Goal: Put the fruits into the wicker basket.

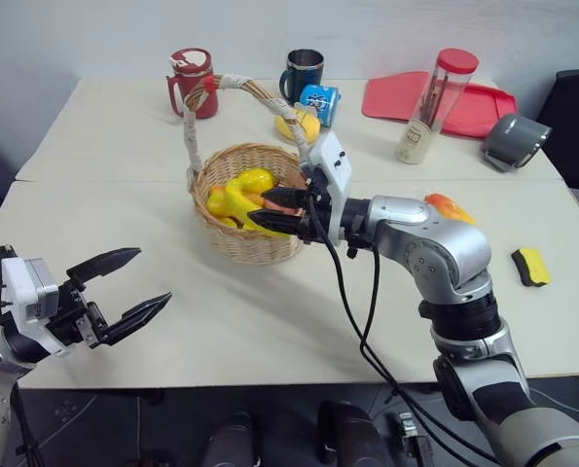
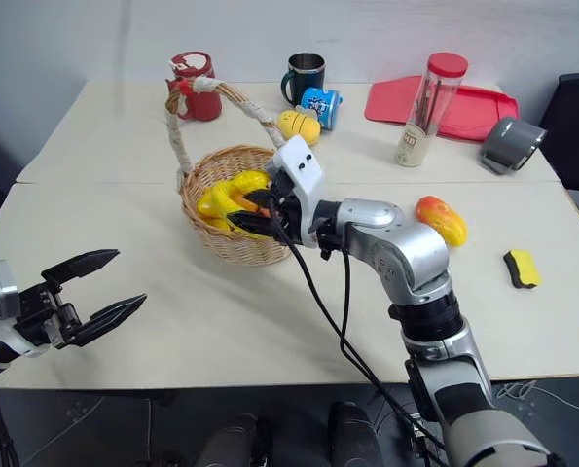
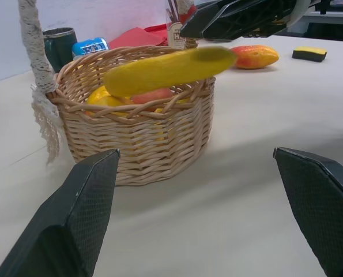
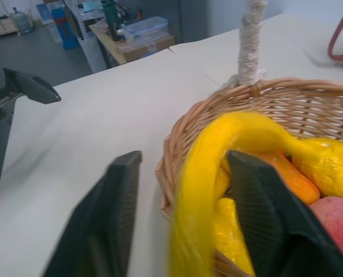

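Note:
The wicker basket point(image 1: 245, 243) stands mid-table with its corded handle point(image 1: 188, 136) arched over it. Inside are a yellow banana point(image 3: 165, 69) lying across the near rim, an orange-red mango point(image 4: 283, 173), a pink peach point(image 4: 341, 216) and a yellow fruit point(image 4: 332, 167). My right gripper point(image 1: 287, 209) hovers level at the basket's right rim, open, its fingers point(image 4: 122, 213) either side of the banana without clamping it. A second mango point(image 2: 441, 219) lies on the table behind my right arm. A small yellow fruit point(image 2: 298, 125) sits behind the basket. My left gripper point(image 1: 153, 277) is open at the front left.
A yellow sponge point(image 1: 530, 266) lies near the right edge. Along the back stand a red mug point(image 1: 194, 83), a dark mug point(image 1: 305, 70), a blue can point(image 1: 320, 100), a red-capped bottle point(image 1: 435, 102), a red tray point(image 1: 474, 112) and a grey mug point(image 1: 515, 141).

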Available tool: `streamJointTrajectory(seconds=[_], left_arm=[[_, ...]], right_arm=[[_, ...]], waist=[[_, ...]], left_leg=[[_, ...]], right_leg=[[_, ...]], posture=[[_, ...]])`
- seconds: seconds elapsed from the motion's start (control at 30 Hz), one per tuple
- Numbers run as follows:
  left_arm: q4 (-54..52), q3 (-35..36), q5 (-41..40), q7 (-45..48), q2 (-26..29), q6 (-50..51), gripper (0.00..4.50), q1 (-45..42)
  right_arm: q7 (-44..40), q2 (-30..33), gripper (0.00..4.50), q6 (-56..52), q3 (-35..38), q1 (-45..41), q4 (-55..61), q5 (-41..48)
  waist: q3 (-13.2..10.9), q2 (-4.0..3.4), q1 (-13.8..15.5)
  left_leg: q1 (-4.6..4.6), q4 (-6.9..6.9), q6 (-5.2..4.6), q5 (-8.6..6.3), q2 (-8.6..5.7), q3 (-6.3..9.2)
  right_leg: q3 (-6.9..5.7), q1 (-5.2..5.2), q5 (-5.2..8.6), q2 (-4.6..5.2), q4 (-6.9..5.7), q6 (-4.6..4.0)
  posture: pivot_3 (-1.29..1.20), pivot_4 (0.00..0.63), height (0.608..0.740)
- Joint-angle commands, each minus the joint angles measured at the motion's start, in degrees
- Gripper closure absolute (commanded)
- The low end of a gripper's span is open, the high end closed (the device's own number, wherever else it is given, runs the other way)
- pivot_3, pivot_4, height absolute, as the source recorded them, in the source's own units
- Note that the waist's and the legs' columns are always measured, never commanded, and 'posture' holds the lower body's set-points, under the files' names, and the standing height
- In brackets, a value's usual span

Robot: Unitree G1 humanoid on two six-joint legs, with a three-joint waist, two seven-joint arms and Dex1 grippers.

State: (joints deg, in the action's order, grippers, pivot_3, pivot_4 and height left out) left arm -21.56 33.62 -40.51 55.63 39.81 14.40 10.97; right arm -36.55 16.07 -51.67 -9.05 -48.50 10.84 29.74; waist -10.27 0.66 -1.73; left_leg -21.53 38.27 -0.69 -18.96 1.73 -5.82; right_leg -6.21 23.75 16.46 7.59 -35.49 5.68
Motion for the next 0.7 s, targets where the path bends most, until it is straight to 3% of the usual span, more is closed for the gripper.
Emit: streamJointTrajectory(seconds=[0.03, 0.13, 0.33, 0.53, 0.7], left_arm=[[-1.2, 1.0, -1.2, -0.4, -0.1, -0.3, 0.00, 0.4], [-1.0, 0.3, -1.1, -0.4, 0.0, -0.4, 0.00, -0.3], [0.5, -2.0, -0.6, 0.1, -0.1, -0.8, 0.00, -3.1], [3.2, -4.3, 0.2, 2.0, 0.3, -1.6, 0.00, -5.8], [5.5, -5.2, -0.5, 4.6, 2.4, -0.5, 0.00, -7.9]], right_arm=[[-2.5, 0.0, 0.88, 2.4, 1.4, 1.2, 4.2, 2.4], [-7.5, 2.2, 0.02, 7.0, 3.3, 5.3, 7.1, 4.0], [-25.1, 15.5, 0.02, 29.4, 15.5, 28.7, 9.5, 2.7], [-24.0, 18.7, 0.02, 48.3, 31.8, 45.4, -1.6, -2.6], [-22.8, 18.6, 0.02, 61.1, 41.1, 58.3, -9.5, -6.4]], waist=[[0.0, 0.00, 0.0], [0.0, 0.00, 0.0], [0.0, 0.04, 1.8], [0.0, 0.04, 1.5], [0.0, 0.03, 1.7]], left_leg=[[0.00, 0.00, 0.01, 0.00, 0.02, -0.02], [0.01, -0.02, 0.03, 0.01, 0.08, -0.06], [0.04, 0.00, -0.23, -0.13, -0.06, -0.01], [0.31, 0.02, -0.32, -0.18, -0.03, -0.40], [0.36, 0.00, -0.20, -0.12, 0.02, -0.38]], right_leg=[[-0.02, 0.01, 0.00, -0.02, 0.00, 0.00], [-0.04, 0.03, 0.00, -0.07, 0.00, 0.00], [-0.11, -0.26, -0.15, -0.04, 0.42, 0.28], [0.17, -0.35, -0.25, -0.09, 0.48, 0.45], [0.17, -0.31, -0.19, -0.13, 0.51, 0.34]], posture=[[0.00, 0.150, 0.740], [0.00, 0.150, 0.740], [0.00, 0.150, 0.740], [0.00, 0.150, 0.740], [0.00, 0.150, 0.740]])
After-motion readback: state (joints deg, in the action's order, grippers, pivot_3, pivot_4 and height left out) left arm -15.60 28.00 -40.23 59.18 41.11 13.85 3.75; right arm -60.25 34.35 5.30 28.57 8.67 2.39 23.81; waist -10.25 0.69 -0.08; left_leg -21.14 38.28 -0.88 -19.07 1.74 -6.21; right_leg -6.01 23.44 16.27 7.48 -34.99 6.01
